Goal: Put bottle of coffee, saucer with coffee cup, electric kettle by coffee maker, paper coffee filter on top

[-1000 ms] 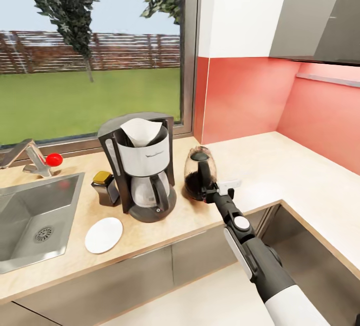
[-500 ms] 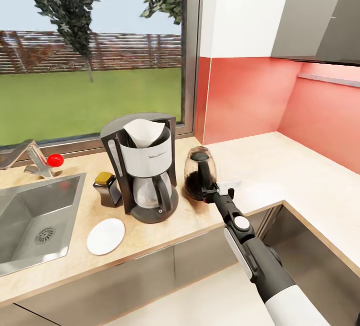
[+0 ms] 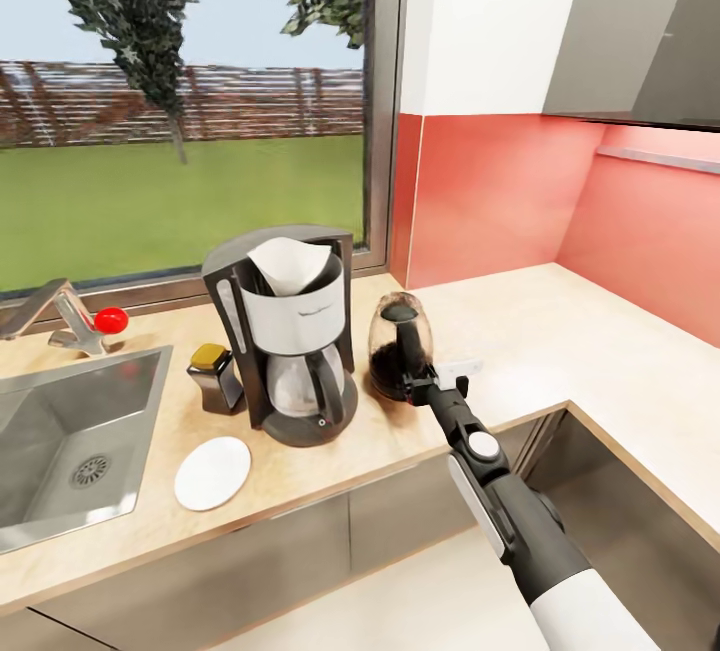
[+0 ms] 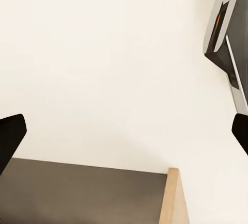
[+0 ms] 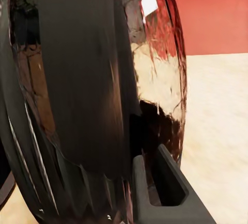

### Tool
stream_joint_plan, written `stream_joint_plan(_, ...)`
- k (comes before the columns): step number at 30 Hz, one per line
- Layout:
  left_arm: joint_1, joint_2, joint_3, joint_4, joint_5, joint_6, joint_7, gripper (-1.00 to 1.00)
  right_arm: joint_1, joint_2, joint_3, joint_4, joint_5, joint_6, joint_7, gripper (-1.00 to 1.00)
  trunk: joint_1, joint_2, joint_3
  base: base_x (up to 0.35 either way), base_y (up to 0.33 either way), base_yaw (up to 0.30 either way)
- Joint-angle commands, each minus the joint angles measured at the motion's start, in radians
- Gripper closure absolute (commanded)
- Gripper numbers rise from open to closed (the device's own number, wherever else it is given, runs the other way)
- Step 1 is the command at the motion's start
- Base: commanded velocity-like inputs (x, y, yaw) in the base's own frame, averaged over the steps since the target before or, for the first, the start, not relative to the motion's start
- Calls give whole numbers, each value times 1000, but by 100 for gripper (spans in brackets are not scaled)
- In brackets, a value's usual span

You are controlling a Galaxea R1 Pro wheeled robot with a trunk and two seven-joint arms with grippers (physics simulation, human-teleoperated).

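On the beige wood-grain surface at mid-frame we count one each: tall grey coffee maker, white paper filter, brown gold-capped bottle, flat white saucer. Our right hand grips the squat dark-glass kettle; our left hand spreads wide.

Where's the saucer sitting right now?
In the head view the saucer lies flat near the countertop's front edge, between the sink and the coffee maker, nothing on it.

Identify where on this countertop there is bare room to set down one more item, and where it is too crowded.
Widest free patch: the countertop right of the electric kettle, running into the corner beneath the red wall. A narrower strip lies along the front edge between the saucer and the right gripper. Crowded: sink to kettle, with bottle of coffee and coffee maker close together.
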Motion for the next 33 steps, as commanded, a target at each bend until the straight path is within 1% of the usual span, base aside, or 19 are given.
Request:
stream_joint_plan(1,0,0,8,-1,-10,-1,2,-100,0,0,4,19,-15,4,-7,100,1,-1,-2,66,82,0)
stream_joint_plan(4,0,0,8,-1,-10,-1,2,-100,0,0,4,20,-15,4,-7,100,1,-1,-2,42,35,0)
stream_joint_plan(5,0,0,9,-1,-10,-1,2,-100,0,0,4,23,-15,4,-7,-100,1,-1,-2,12,10,0)
stream_joint_plan(22,0,0,10,-1,-13,-2,2,-100,0,0,4,31,-15,4,-7,-100,1,-1,-2,-1,0,0)
stream_joint_plan(33,0,-1,6,-1,-13,-2,3,-100,0,0,4,31,-16,4,-7,-100,1,-1,-2,-241,0,0)
